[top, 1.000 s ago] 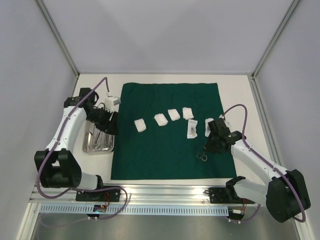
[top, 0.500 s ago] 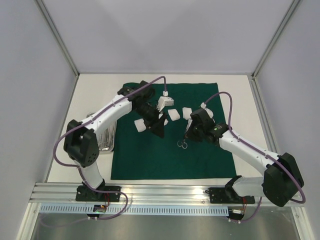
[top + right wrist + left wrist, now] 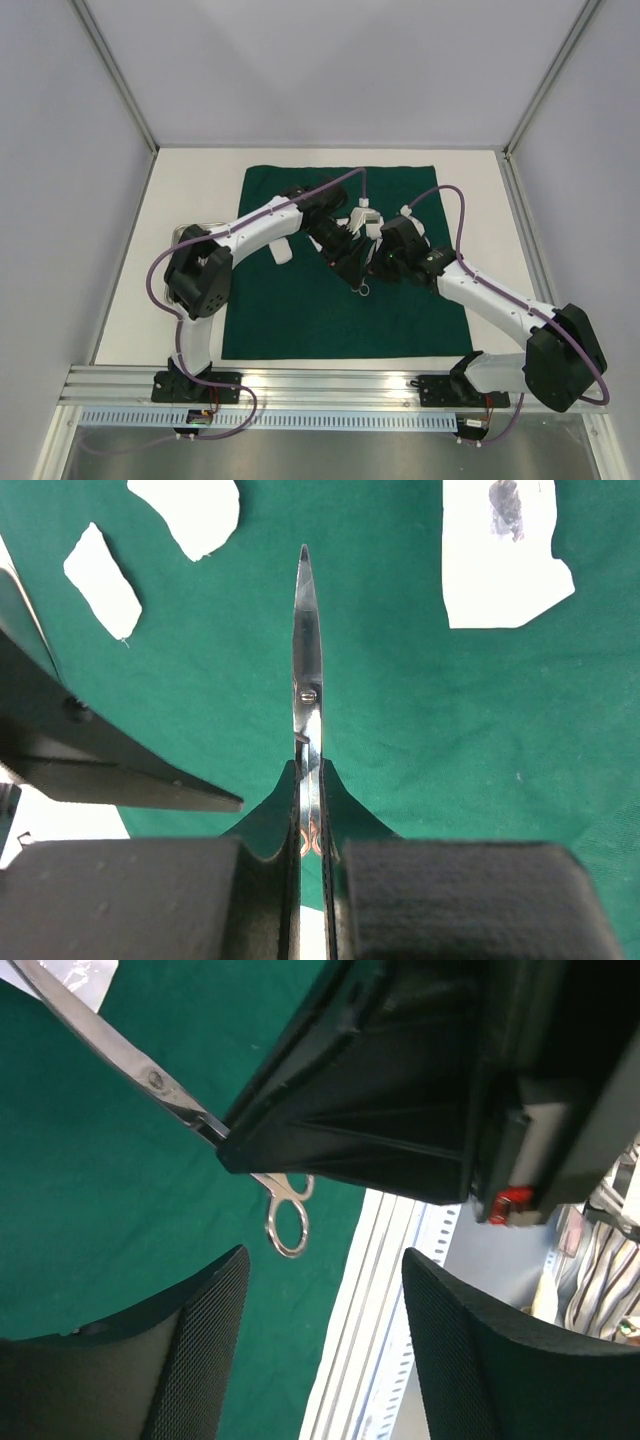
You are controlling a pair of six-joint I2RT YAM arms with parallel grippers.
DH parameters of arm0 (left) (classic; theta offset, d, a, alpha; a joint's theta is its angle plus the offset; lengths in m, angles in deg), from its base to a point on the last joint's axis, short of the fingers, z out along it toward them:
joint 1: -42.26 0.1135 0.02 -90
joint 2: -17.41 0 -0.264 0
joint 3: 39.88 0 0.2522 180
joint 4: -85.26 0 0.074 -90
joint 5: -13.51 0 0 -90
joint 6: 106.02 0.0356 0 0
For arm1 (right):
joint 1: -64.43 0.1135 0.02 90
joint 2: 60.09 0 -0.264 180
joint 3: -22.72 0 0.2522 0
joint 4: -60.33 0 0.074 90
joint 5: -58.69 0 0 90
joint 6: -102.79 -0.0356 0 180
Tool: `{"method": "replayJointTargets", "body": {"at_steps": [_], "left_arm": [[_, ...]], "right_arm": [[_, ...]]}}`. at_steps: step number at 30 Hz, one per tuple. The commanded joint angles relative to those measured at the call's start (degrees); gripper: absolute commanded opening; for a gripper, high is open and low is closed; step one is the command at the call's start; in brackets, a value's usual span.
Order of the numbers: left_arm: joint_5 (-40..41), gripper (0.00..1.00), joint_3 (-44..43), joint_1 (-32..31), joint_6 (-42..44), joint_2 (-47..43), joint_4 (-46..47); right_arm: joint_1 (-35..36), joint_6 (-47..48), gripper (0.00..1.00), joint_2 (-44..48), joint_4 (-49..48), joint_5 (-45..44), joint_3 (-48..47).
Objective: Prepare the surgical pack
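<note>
Our right tool [image 3: 310, 780] is clamped on the scissors [image 3: 308, 670], blades shut, tip pointing ahead over bare green drape [image 3: 420, 740]. Our left tool [image 3: 322, 1260], fingers [image 3: 150, 1360] apart, sits close on its left. Two gauze pads [image 3: 500, 570] lie farther ahead on the left, a flat white packet on the right.

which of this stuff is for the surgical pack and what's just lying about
For the job:
- green drape
- scissors, held in the right gripper
- white gauze pads on the drape

Not for the job:
- purple cables, part of the rig
- aluminium rail, part of the rig
No stray loose item shows.
</note>
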Motion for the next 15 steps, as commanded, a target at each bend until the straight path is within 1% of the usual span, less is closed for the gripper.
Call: {"method": "replayJointTargets", "body": {"at_steps": [1,7,10,11,13,14,15], "left_arm": [[-1.8,0.71,-0.7,-0.1,-2.3,1.1,2.2],[1.0,0.68,0.3,-0.2,-1.7,1.3,3.6],[1.6,0.63,0.6,-0.2,-1.4,1.4,3.4],[1.0,0.59,0.7,-0.2,-1.5,1.5,3.3],[-0.1,0.55,0.9,-0.2,-1.7,1.7,3.2],[-0.5,0.51,0.9,-0.2,-1.6,1.7,2.9],[-0.8,0.50,1.1,-0.2,-1.5,1.6,2.7]], "right_arm": [[0.2,-1.5,0.00,1.2,-3.0,0.7,0.3],[0.2,-2.3,0.00,1.0,-3.8,1.6,0.2],[0.2,-2.5,0.01,0.8,-4.1,2.0,0.2],[0.2,-2.5,0.00,0.8,-4.3,2.1,0.3],[0.2,-2.5,0.00,0.8,-4.3,2.0,0.2],[0.1,-2.5,0.00,0.8,-4.3,2.0,0.1],[0.1,-2.7,0.00,0.9,-4.3,2.0,0.1]]}}
